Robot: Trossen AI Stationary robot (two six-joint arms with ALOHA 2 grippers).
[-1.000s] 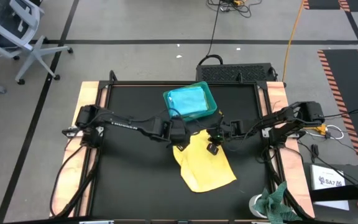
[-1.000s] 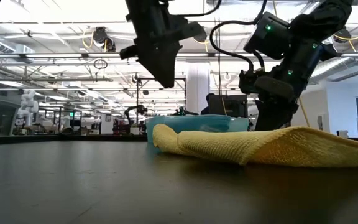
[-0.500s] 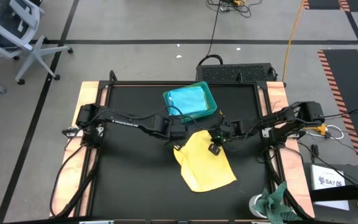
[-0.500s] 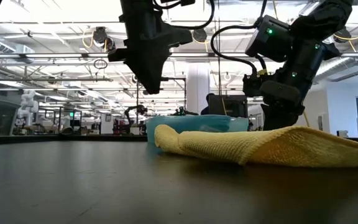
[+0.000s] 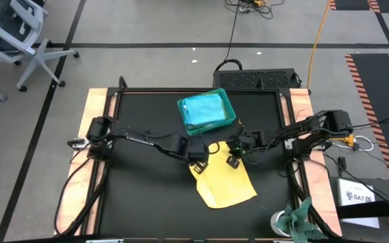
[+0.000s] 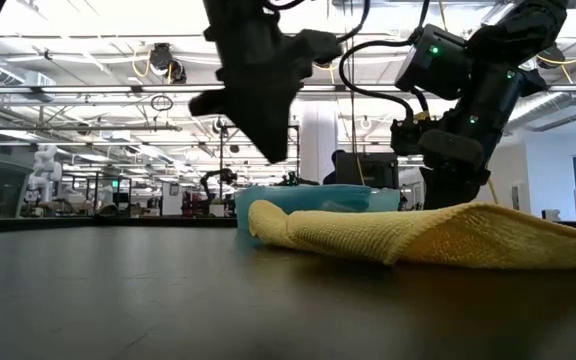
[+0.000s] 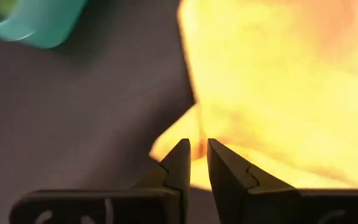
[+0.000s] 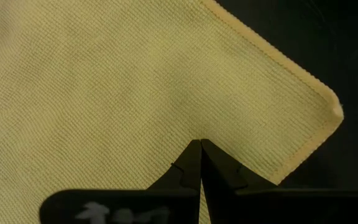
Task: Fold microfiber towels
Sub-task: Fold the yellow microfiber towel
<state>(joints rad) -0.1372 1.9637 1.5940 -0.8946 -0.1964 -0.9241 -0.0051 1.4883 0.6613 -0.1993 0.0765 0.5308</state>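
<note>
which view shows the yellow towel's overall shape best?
High view: the whole yellow towel lies in outline on the black table. Low view shows only its edge-on bulk. Right wrist shows one corner, left wrist a blurred part.

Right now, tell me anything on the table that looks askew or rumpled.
The yellow towel lies crooked, turned like a diamond, and its end nearest the teal tray has a small folded flap at its left corner. The left pincer hovers over that folded corner. The blue towel sits folded in the tray.
</note>
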